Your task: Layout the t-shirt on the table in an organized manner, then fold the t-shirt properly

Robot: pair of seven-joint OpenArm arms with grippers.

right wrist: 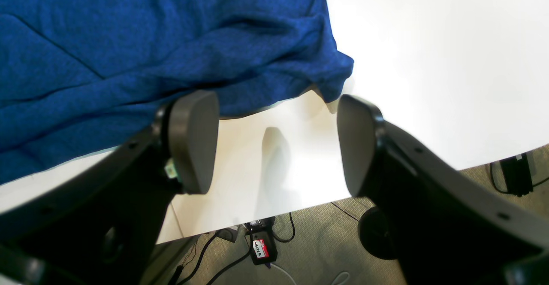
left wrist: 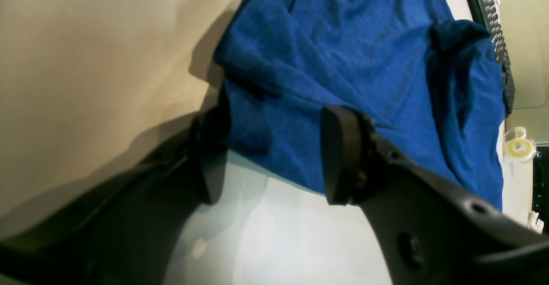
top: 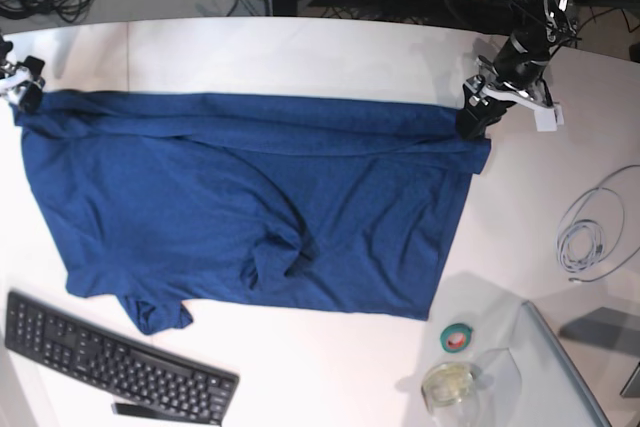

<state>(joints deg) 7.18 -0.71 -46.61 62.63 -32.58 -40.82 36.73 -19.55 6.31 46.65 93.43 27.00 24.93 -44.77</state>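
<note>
STATE: I see t-shirt (top: 250,217) spread on counter (top: 330,57) | left gripper (left wrist: 268,154) parted, empty at hem corner | right gripper (right wrist: 274,141) wide, empty | REASON: hem corners apparently released for smoothing.

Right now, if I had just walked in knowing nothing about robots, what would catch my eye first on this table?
A big blue t-shirt spread across the middle of the white table, still bunched into a lump near its lower edge. At its two far corners, black robot arms end in open fingers, with nothing held. A black keyboard sits at the near left corner, and a coiled white cable lies on the right.
</note>
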